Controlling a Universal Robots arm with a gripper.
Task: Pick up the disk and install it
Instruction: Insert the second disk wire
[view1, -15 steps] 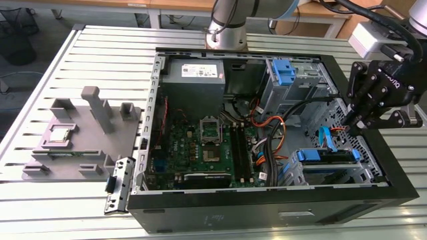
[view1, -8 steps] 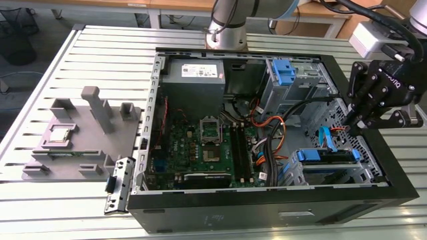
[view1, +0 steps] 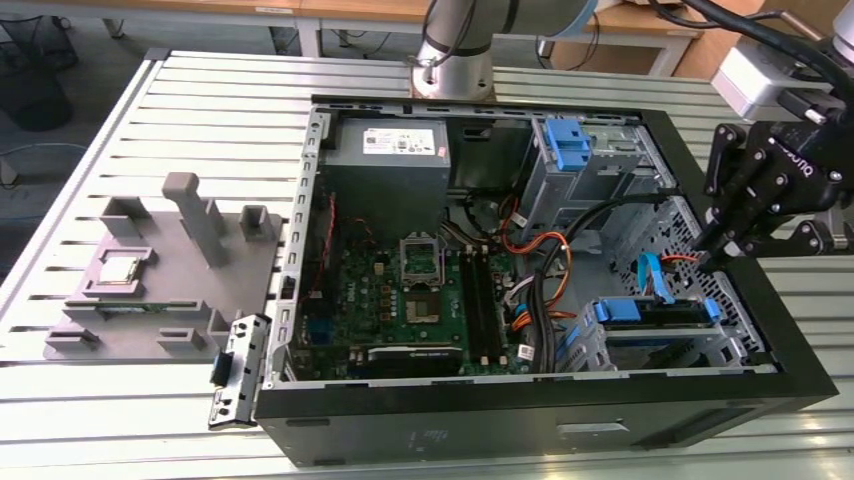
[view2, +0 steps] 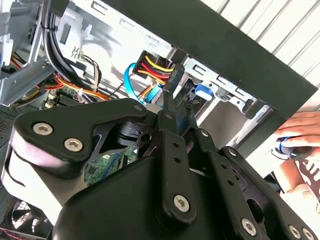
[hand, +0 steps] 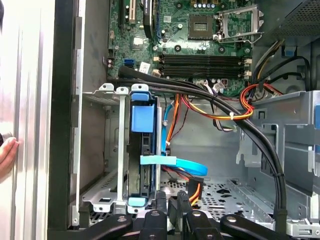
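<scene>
— So, where does the disk sit relative to the arm?

— The flat silver-grey hard drive in its bright blue plastic carrier (view1: 650, 312) lies in the perforated metal drive bay (view1: 674, 352), in the 5 o'clock corner of the open black computer case (view1: 534, 405) as the exterior view shows it. It looks already slotted in, though I cannot tell whether it is fully seated.

— And the gripper?

— The black two-fingered gripper (view1: 711, 262) hangs above the case's edge. Its jaws are drawn together on nothing (the second wrist view shows no object between them). From the fingertips the drive lies toward 8 o'clock in the exterior view, near but not touching.

— Long axis?

— Roughly 9 to 3 in the exterior view, along the bay. In the first wrist view the drive (hand: 145, 150) stands on edge, running straight away from the gripper (hand: 171, 202), with a pale blue flat cable (hand: 172, 162) crossing it.
</scene>
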